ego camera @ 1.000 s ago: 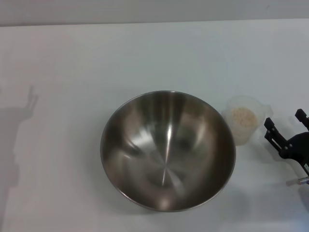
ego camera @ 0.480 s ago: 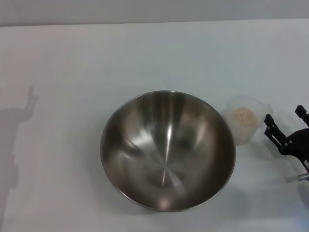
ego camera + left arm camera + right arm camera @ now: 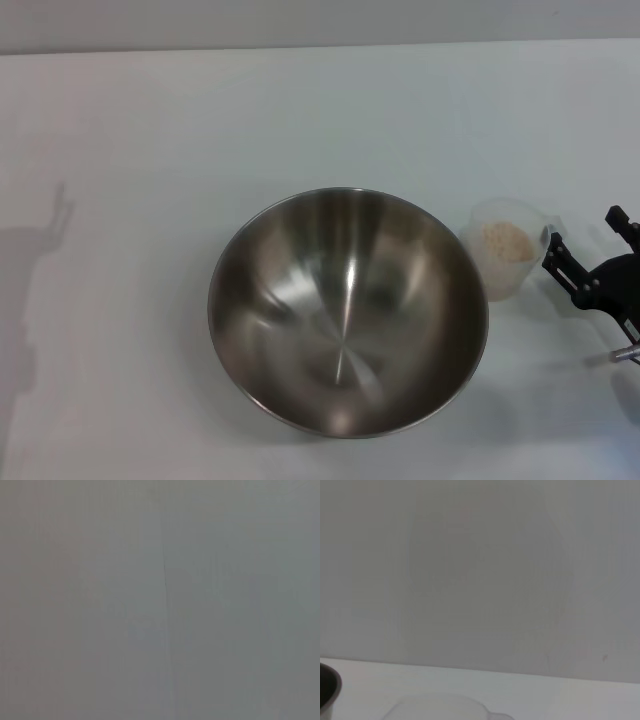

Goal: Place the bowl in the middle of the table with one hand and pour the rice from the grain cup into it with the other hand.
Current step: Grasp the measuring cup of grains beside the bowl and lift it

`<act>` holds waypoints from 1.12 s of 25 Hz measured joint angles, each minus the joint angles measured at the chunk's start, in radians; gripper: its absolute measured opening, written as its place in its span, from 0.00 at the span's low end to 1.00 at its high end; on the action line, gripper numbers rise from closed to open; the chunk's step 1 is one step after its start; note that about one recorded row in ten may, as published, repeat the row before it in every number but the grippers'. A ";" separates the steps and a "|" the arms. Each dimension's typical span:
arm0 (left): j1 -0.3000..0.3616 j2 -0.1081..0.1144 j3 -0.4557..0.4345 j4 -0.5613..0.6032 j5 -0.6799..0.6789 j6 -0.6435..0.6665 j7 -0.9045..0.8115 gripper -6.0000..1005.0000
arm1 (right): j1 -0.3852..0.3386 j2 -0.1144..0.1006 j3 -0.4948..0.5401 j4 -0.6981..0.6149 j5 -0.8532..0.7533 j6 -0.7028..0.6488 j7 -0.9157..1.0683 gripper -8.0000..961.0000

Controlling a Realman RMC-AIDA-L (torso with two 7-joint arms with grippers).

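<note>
Steel, wide and shiny, the bowl [image 3: 347, 312] already sat near the middle of the surface [image 3: 150, 140], so that half looked done. Just beside the right tool [image 3: 584, 254], whose fingers stood apart and held nothing, the grain cup [image 3: 505, 246] waited upright, bowl just beyond it, the rice [image 3: 503, 241] unpoured. No left tool showed anywhere.

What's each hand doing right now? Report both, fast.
Left hand: not in view.
Right hand: open, holding nothing, right beside the grain cup, which stands next to the bowl.
</note>
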 joint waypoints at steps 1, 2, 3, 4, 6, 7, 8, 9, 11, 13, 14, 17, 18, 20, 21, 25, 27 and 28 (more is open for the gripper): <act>0.000 0.000 0.000 0.000 0.000 0.000 0.000 0.84 | 0.002 0.000 0.000 0.000 0.000 0.000 0.000 0.85; 0.000 0.000 0.000 0.000 0.000 0.000 0.000 0.84 | 0.006 0.000 0.000 -0.001 0.000 0.000 0.000 0.85; 0.000 0.000 0.000 0.000 0.000 0.000 0.000 0.84 | 0.006 0.000 0.000 -0.001 0.000 0.000 0.000 0.85; 0.000 0.000 0.000 0.000 0.000 0.000 0.000 0.84 | 0.008 -0.001 0.000 -0.001 0.000 0.000 0.000 0.85; 0.000 0.000 0.000 0.000 0.000 0.000 0.000 0.84 | 0.012 -0.001 0.000 -0.001 0.000 0.000 0.000 0.85; 0.000 0.000 0.000 0.000 0.000 0.000 0.000 0.84 | 0.015 -0.001 0.000 -0.002 0.000 0.000 0.000 0.85; 0.000 0.000 0.000 0.000 0.000 0.000 0.000 0.84 | 0.017 0.000 0.000 -0.002 0.000 0.000 0.000 0.85; 0.000 0.000 0.000 0.000 0.000 0.000 0.000 0.84 | 0.017 0.000 0.000 -0.002 0.000 0.000 0.000 0.84; -0.001 0.000 0.000 0.000 0.000 0.000 0.000 0.84 | 0.021 0.000 0.000 -0.003 0.000 0.000 0.000 0.84; -0.001 0.000 0.000 0.000 0.000 0.000 0.000 0.84 | 0.022 0.000 0.000 -0.003 0.000 0.000 0.000 0.84; -0.001 0.000 0.000 0.000 0.000 0.000 0.000 0.84 | 0.023 0.000 0.000 -0.003 0.000 0.000 0.000 0.84; -0.002 0.000 0.000 0.003 0.000 0.000 0.000 0.84 | 0.023 0.001 0.000 -0.003 0.000 0.001 0.000 0.84; -0.002 0.000 0.000 0.003 0.000 0.000 0.000 0.84 | 0.023 0.001 0.000 -0.003 0.000 0.001 0.000 0.84; -0.004 0.000 0.000 0.006 0.000 0.000 0.000 0.84 | 0.024 0.002 0.000 -0.003 0.000 0.004 0.000 0.84; -0.004 0.000 0.000 0.008 0.000 -0.001 0.000 0.84 | 0.025 0.002 0.001 -0.003 0.000 0.009 0.000 0.84; -0.004 0.000 0.000 0.009 0.000 -0.005 0.000 0.84 | 0.027 0.003 0.016 -0.002 0.001 0.028 0.000 0.84; -0.004 0.000 0.002 0.009 0.000 -0.005 0.000 0.84 | 0.026 0.003 0.016 0.000 0.001 0.028 0.000 0.84; -0.003 0.000 0.004 0.009 0.000 -0.004 0.000 0.84 | 0.026 0.003 0.016 0.000 0.001 0.028 0.000 0.81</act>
